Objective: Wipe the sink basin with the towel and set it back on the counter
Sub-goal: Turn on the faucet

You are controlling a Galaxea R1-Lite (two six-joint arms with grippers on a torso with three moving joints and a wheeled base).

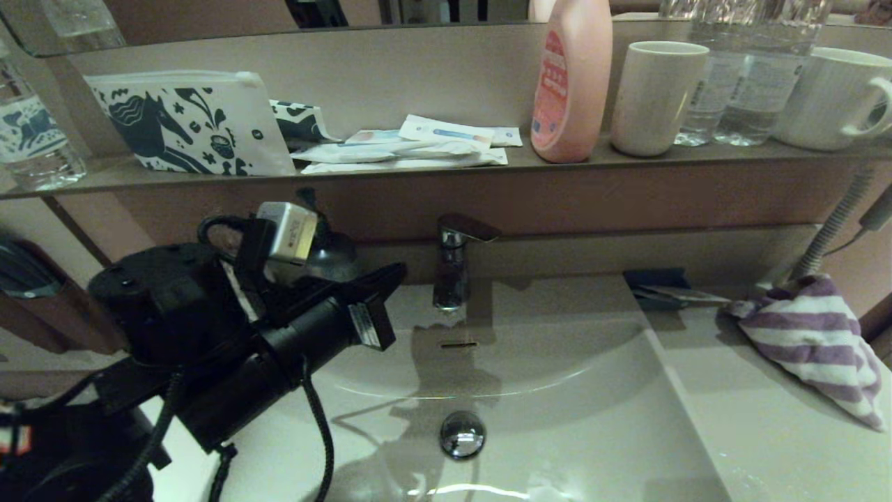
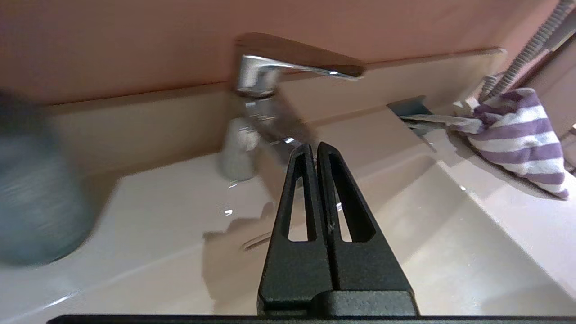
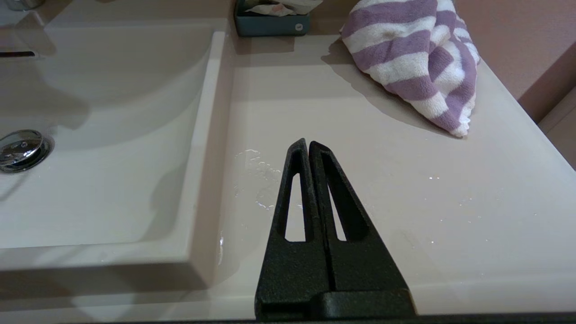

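1. Two grippers were in view, and both had their fingers pressed together on nothing.
2. The left gripper (image 2: 313, 148) hung above the left part of the sink basin (image 1: 557, 390), its tips pointing toward the chrome faucet (image 1: 453, 261). In the head view the left arm (image 1: 230, 335) reached in from the lower left, with its wrist camera (image 1: 289, 231) facing forward.
3. The right gripper (image 3: 307, 145) hovered over the counter (image 3: 360, 180) to the right of the basin, near the front edge. It did not show in the head view.
4. The towel (image 1: 815, 341) lay bunched in a heap on the counter's back right corner, well apart from both grippers. Its purple and white stripes were plain in all three views.
5. Just beside the towel, toward the basin, a small blue box (image 3: 271, 20) sat against the back wall.
6. A few water drops (image 3: 258, 180) glistened on the counter close to the right gripper's tips.
7. In the basin, the round drain plug (image 1: 462, 434) sat near the middle, and the overflow slot (image 1: 459, 344) showed on the curved back wall below the faucet.
8. On the shelf (image 1: 418, 174) above stood a horse-print pouch (image 1: 188, 125), some flat sachets (image 1: 411, 150), a pink bottle (image 1: 571, 84), a white cup (image 1: 655, 97), clear water bottles (image 1: 739, 77) and a mug (image 1: 836, 97).
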